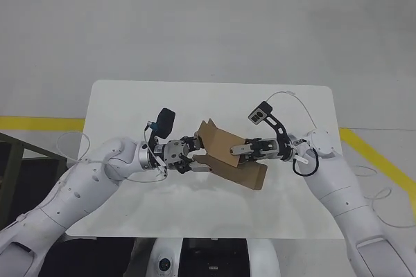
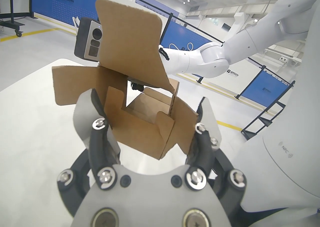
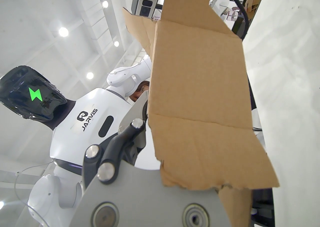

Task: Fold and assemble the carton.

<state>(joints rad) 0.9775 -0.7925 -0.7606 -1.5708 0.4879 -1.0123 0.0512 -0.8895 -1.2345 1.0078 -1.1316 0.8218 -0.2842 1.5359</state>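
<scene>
A brown cardboard carton [image 1: 230, 161] is held tilted above the middle of the white table [image 1: 125, 111], its end flaps loose. My right gripper [image 1: 238, 149] is shut on the carton's upper wall. One of its fingers [image 3: 138, 110] lies against the panel [image 3: 197, 82], and the other is hidden behind the cardboard. Its dark tip [image 2: 136, 84] shows inside the carton. My left gripper [image 1: 192, 156] is at the carton's other end. It is open [image 2: 145, 107], its fingers [image 2: 83, 112] spread wide on either side of the half-folded end flaps [image 2: 150, 125]. One tall flap [image 2: 130, 45] stands upright.
The table's bare top surrounds the carton on all sides. A dark metal frame [image 1: 7, 159] stands off the table's left edge. Yellow floor tape [image 1: 381, 159] runs past the right side. The right arm's wrist camera [image 2: 88, 39] sits just behind the upright flap.
</scene>
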